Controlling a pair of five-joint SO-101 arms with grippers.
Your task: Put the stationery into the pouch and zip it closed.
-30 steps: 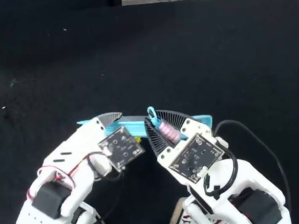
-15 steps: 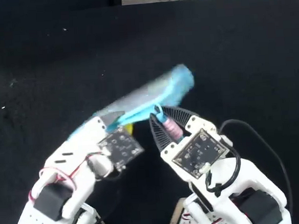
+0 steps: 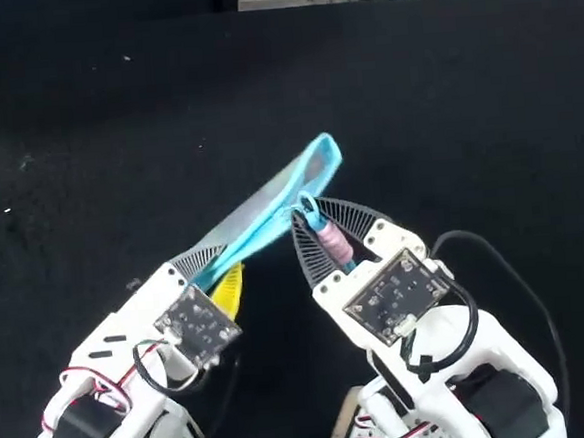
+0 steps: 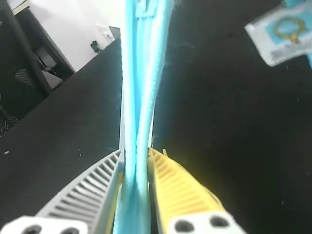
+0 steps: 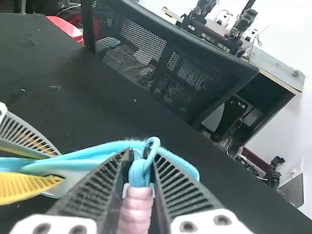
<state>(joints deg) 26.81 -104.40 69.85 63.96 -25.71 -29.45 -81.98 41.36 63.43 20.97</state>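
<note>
A light-blue pouch (image 3: 280, 195) hangs tilted off the black table, one end raised toward the far side. My left gripper (image 3: 215, 269), with one grey and one yellow finger, is shut on its near end; the left wrist view shows the pouch (image 4: 141, 73) edge-on, pinched in that gripper (image 4: 136, 156). My right gripper (image 3: 307, 220) is shut on the blue zipper pull (image 5: 148, 151), and a pink piece (image 5: 137, 209) lies between its black fingers. No stationery shows; the pouch's inside is hidden. A small white-and-blue tag (image 4: 280, 29) dangles nearby.
The black table cloth (image 3: 445, 108) spreads open on all sides of the arms. Beyond the table's far edge stand a black mesh panel (image 5: 165, 68), a red object (image 5: 68, 24) and cluttered desks.
The pouch went from lying level between the grippers to swinging up and tilting away. My left arm moved slightly left, and its gripper closed on the pouch. The right gripper barely moved.
</note>
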